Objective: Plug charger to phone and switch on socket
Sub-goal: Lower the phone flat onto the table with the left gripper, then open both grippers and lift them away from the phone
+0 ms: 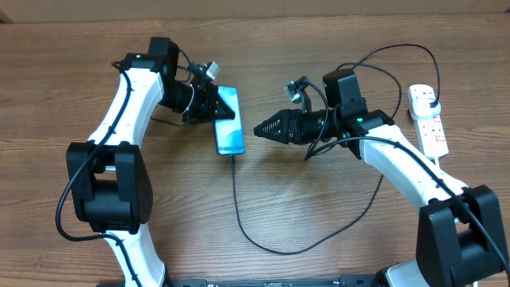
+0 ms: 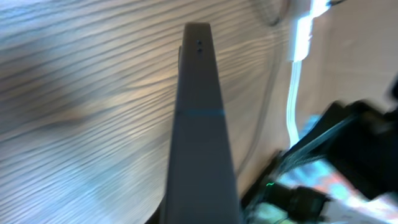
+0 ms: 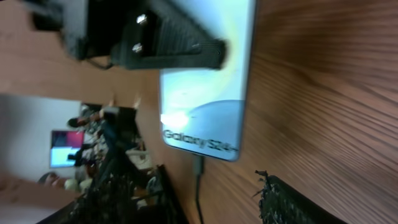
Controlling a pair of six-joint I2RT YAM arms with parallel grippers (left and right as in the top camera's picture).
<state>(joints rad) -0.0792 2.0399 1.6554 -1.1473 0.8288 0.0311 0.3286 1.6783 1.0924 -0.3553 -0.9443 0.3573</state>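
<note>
Left claw [image 1: 213, 105] is closed on the upper end of the phone [image 1: 229, 131]. One black finger [image 3: 180, 53] lies across the top of the lit screen; the other is hidden beneath. From the left wrist camera the phone shows edge-on, as a narrow grey wedge. It is held left of the table's middle, its light blue screen facing up and the "Galaxy" lettering near its lower end.

The charger [image 1: 239, 215] has its small connector seated in the phone's bottom edge. From there the thin black cable runs toward the near side of the table, curves right in a wide loop, passes behind the right arm and arcs over to the socket [image 1: 434, 131]. That white strip lies at the far right, well apart from the phone. A dark plug sits at its upper end and there are red marks along its face. Whether its switches are on cannot be told.

The right claw [image 1: 259, 127] hovers just beside the phone's right edge, its jaws apart and holding nothing. The phone is held above the wooden table [image 1: 319, 215].
</note>
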